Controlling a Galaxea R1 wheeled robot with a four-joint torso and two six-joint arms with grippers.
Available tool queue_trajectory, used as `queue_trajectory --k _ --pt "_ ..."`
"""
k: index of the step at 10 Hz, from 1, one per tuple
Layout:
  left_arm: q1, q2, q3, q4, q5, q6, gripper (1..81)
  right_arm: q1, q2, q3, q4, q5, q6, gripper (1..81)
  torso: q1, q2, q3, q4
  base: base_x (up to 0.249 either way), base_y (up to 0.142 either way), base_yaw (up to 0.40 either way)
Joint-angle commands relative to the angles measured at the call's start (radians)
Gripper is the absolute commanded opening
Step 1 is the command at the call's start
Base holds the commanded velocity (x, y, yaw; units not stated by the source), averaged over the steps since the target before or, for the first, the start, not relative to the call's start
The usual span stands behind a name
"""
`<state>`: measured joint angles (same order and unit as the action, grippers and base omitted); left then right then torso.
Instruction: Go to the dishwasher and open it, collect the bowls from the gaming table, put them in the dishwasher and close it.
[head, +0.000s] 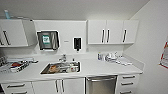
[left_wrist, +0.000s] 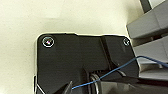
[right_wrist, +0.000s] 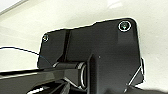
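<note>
The dishwasher (head: 101, 85) sits shut under the white counter, right of the sink, with a brushed steel front and a bar handle across its top. I face the kitchenette from a short distance. The bowls and the gaming table are out of view. Both wrist views look down past the robot's own dark plate onto a pale floor, and the fingers cannot be made out there.
A steel sink (head: 61, 67) with dishes in it is set in the counter (head: 105, 68). A dish rack (head: 15, 66) stands at the left, small items (head: 111, 57) at the right. White cabinets (head: 112, 31) hang above. A wall (head: 155, 45) closes the right side.
</note>
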<state>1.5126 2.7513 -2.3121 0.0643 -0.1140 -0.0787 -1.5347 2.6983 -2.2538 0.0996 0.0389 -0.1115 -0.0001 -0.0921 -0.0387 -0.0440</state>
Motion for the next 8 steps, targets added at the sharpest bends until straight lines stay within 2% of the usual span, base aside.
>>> queue_trajectory --k 1,8 --pt "-0.045 -0.018 0.008 0.006 0.047 0.004 81.1 0.046 -0.019 0.007 -0.004 -0.057 -0.004 81.1 0.000 0.000 0.000 0.000 0.137 0.000 0.000" --pt "-0.045 -0.018 0.007 0.009 0.047 0.004 81.1 0.040 -0.018 0.004 -0.001 -0.056 -0.002 81.1 0.000 0.000 0.000 0.000 0.139 0.000 0.000"
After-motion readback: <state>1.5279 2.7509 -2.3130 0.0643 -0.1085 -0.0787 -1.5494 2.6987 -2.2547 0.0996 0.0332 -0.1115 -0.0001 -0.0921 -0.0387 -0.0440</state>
